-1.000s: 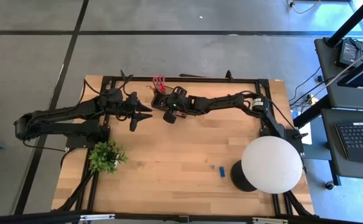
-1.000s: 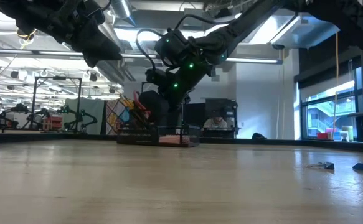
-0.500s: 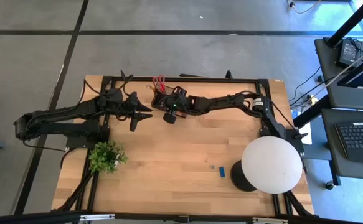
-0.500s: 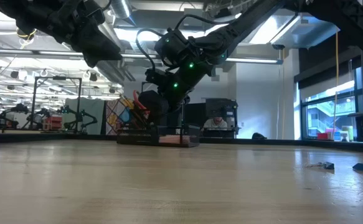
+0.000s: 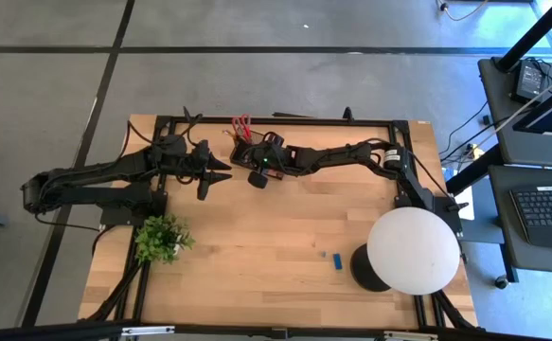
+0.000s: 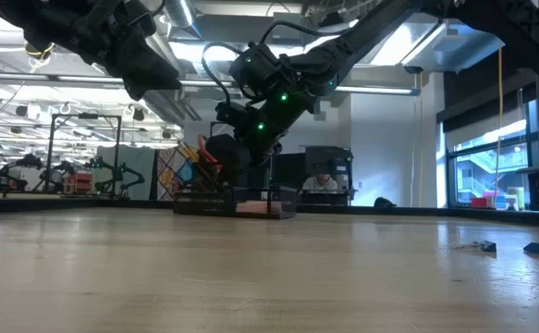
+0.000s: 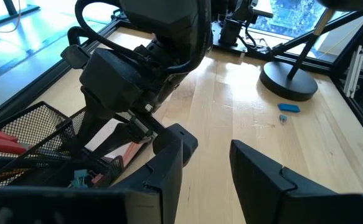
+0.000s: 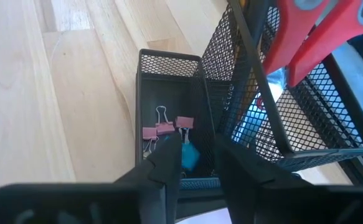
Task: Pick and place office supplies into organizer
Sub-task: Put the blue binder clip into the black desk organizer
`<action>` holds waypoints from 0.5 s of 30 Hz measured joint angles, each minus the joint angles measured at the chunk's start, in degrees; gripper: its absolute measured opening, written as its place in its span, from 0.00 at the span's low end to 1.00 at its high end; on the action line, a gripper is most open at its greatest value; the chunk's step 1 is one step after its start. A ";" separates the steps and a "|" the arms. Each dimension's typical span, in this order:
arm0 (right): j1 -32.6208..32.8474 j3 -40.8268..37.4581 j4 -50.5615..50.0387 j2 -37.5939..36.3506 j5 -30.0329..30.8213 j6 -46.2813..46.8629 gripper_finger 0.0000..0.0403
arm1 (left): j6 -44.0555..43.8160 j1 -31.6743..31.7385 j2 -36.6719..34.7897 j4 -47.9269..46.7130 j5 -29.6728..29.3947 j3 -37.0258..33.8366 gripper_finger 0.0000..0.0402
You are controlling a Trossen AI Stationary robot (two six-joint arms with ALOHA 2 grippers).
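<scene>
Black wire-mesh organizer (image 8: 243, 93) holds red-handled scissors (image 8: 318, 31) and pink clips (image 8: 165, 129). Right gripper (image 8: 190, 163) fingers slightly parted over a small blue block (image 8: 188, 155); left gripper (image 7: 206, 165) fingers part open, empty.

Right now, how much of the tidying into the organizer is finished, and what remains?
Mostly done, it seems. The red scissors stand in the organizer, and pink clips lie in its low compartment. The right gripper hangs over that compartment with a small blue-green piece between its fingers. The left gripper waits open beside it. A blue block and a tiny item remain on the table.
</scene>
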 joint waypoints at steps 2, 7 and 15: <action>0.00 0.00 0.03 0.00 0.00 0.07 0.25 | 0.00 0.00 0.00 0.00 0.00 0.00 0.32; 0.00 0.00 0.32 0.00 0.00 0.05 0.26 | 0.00 0.00 0.00 0.00 0.00 0.00 0.32; 0.50 0.01 -1.05 -1.45 -5.57 -0.70 0.26 | 0.00 0.00 0.00 0.00 0.00 0.00 0.32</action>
